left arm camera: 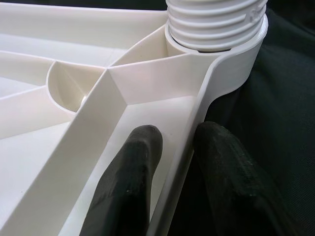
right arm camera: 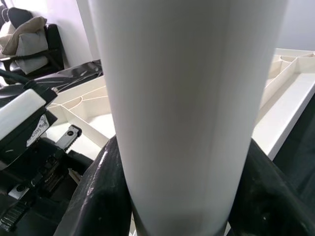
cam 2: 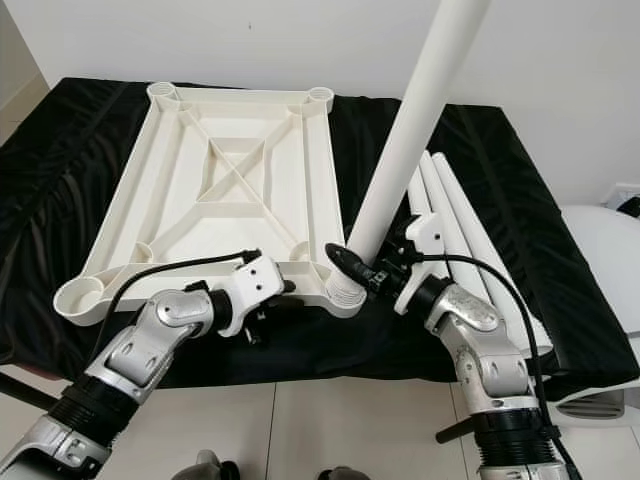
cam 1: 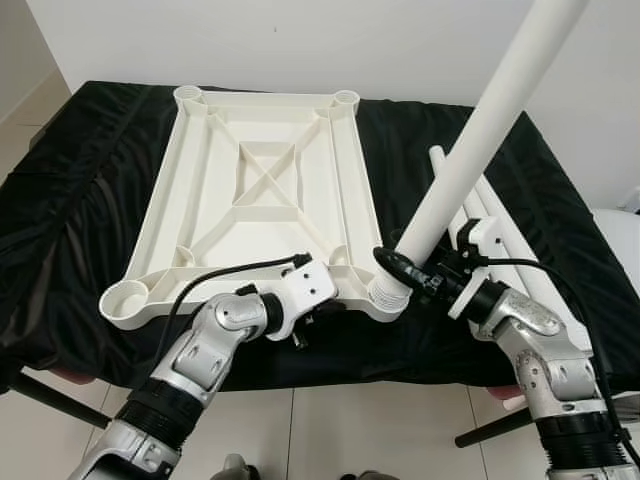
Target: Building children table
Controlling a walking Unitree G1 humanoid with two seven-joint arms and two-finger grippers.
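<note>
While the left claw (cam 1: 318, 312) pinches the upturned tabletop's (cam 1: 262, 190) near rim, the right claw (cam 1: 400, 268), clamped on the leg (cam 1: 480, 130), should straighten it over the corner socket (cam 1: 385, 298), then twist.

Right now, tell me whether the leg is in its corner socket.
In: the leg's threaded end sits inside the tabletop's near corner socket, some threads exposed.
</note>
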